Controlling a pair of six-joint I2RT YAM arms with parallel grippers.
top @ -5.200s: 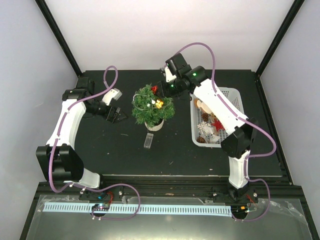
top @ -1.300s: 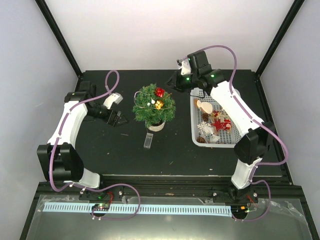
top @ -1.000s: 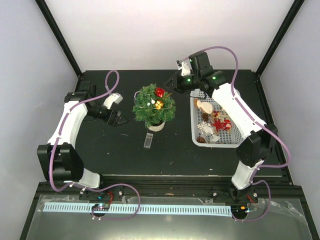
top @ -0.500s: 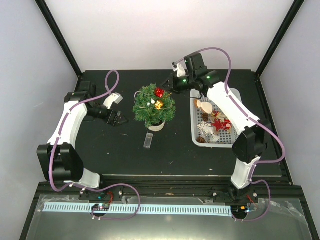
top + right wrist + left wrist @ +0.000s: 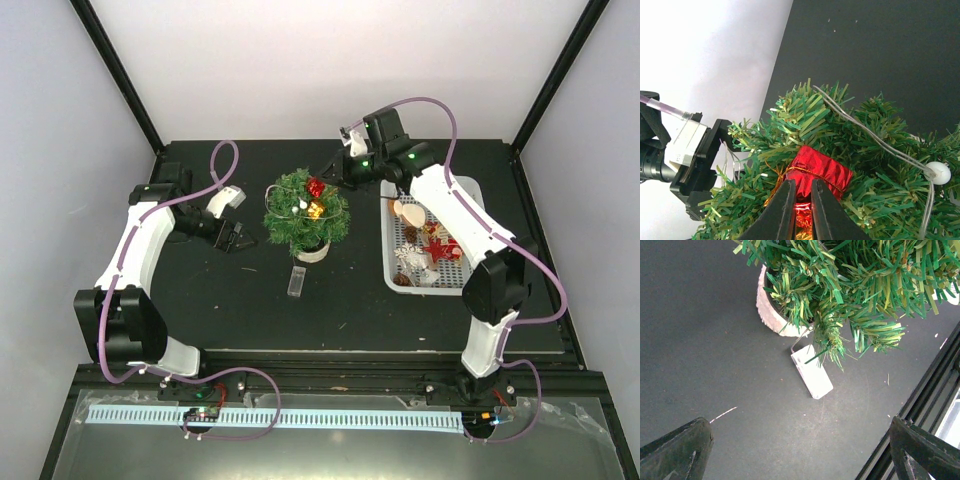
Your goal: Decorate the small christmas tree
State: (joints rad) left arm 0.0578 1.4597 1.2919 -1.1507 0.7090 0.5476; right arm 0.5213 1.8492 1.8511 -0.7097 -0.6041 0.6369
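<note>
In the middle of the table stands the small christmas tree. The right gripper touches a red gift box at its top; the left gripper hangs beside it, fingers spread wide.

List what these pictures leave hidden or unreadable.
Right wrist: whether the right hand pinches the red gift or only presses it; its fingers cover the contact.
Left wrist: top of the small christmas tree, cut off by the upper edge.
Top external: ornaments in the basket, too small.
</note>
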